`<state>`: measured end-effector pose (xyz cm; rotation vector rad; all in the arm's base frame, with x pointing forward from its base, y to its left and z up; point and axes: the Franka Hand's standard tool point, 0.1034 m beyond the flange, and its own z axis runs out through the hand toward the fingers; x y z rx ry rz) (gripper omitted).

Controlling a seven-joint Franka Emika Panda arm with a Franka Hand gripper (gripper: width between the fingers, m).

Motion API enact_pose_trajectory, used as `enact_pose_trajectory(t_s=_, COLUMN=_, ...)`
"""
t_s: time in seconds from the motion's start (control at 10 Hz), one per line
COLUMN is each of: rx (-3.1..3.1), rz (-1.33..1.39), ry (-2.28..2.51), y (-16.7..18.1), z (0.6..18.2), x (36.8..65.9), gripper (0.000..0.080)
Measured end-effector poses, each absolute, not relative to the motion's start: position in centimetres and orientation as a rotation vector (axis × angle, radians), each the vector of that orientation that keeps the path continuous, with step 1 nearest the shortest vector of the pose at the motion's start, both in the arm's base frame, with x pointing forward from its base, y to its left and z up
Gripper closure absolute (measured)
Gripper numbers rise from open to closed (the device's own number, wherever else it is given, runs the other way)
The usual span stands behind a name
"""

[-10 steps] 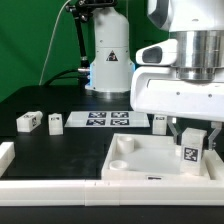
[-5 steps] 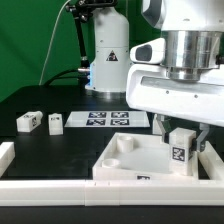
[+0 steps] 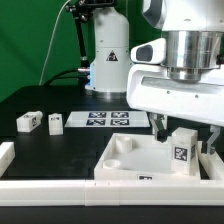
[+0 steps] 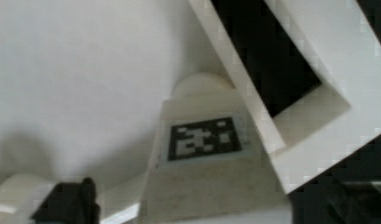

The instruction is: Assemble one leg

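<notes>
The end effector (image 3: 183, 133) hangs over the large white tray-like part (image 3: 125, 160) at the exterior view's right, its fingers open around a leg (image 3: 183, 150) whose tag faces the camera. The leg stands upright at the tray's near corner on that side, apparently over or partly in a corner socket; whether it is seated cannot be told. Its upright stance likely keeps its base lined up with the socket for pressing or twisting in. In the wrist view the leg (image 4: 213, 150) takes up the lower middle of the frame against the tray's wall (image 4: 276, 70). Two more legs (image 3: 28, 122) (image 3: 56, 123) are on the black counter (image 3: 70, 150), close together, near the marker board (image 3: 110, 120).
</notes>
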<state>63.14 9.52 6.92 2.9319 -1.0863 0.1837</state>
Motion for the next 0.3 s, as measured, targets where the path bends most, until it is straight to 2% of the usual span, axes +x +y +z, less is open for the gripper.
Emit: enact_pose_trajectory(t_s=0.3, rx=2.932, rz=0.184, ry=-1.086, y=9.53, z=6.92, x=63.14, gripper=0.0151)
